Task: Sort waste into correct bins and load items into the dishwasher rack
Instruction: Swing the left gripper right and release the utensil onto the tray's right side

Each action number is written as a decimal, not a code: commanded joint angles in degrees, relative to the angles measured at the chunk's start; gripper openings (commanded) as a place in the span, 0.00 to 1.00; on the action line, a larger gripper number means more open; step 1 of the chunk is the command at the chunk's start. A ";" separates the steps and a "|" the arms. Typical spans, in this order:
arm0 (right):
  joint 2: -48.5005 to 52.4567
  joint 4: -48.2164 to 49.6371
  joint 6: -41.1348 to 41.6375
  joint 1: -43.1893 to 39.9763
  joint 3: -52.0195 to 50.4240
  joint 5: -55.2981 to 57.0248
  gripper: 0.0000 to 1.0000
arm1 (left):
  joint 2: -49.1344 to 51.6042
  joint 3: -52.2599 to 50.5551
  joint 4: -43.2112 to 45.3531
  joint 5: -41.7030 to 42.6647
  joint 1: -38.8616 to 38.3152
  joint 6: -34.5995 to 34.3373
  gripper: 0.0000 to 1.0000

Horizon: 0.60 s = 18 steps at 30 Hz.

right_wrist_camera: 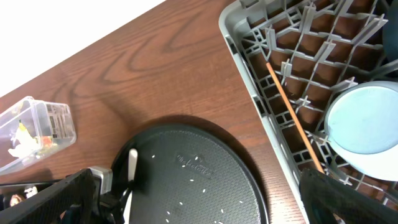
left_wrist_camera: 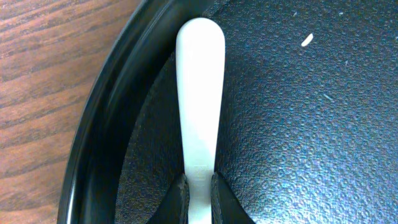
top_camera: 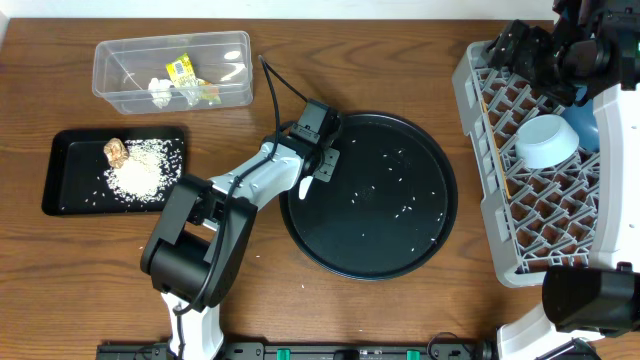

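My left gripper [top_camera: 320, 165] [left_wrist_camera: 199, 186] is shut on a white utensil handle [left_wrist_camera: 200, 93], held over the left rim of the large round black tray [top_camera: 400, 245]; the handle also shows in the overhead view [top_camera: 305, 187]. Loose rice grains [top_camera: 405, 208] lie scattered on that tray. The black rectangular tray [top_camera: 60, 195] holds a rice heap [top_camera: 140, 170] and a brown lump [top_camera: 115, 151]. The clear tub [top_camera: 115, 60] holds the yellow-green wrapper [top_camera: 182, 70] and the tissue [top_camera: 159, 90]. The grey rack [top_camera: 485, 215] holds an upturned white bowl [top_camera: 546, 140] and a blue bowl [top_camera: 587, 125]. My right gripper [top_camera: 545, 50] [right_wrist_camera: 205, 196] is open and empty above the rack's far corner. No cups show.
An orange-brown stick [right_wrist_camera: 292, 115] lies along the rack's [right_wrist_camera: 249, 56] left side. The right arm's base [top_camera: 590, 300] covers the rack's near corner. Bare wood lies between the round tray and the rack. The clear tub also shows in the right wrist view [right_wrist_camera: 56, 121].
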 commanded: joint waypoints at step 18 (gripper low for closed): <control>-0.24 -0.13 -0.90 0.39 -0.04 0.15 0.99 | -6.75 -1.05 -4.83 7.54 -0.48 -4.57 0.06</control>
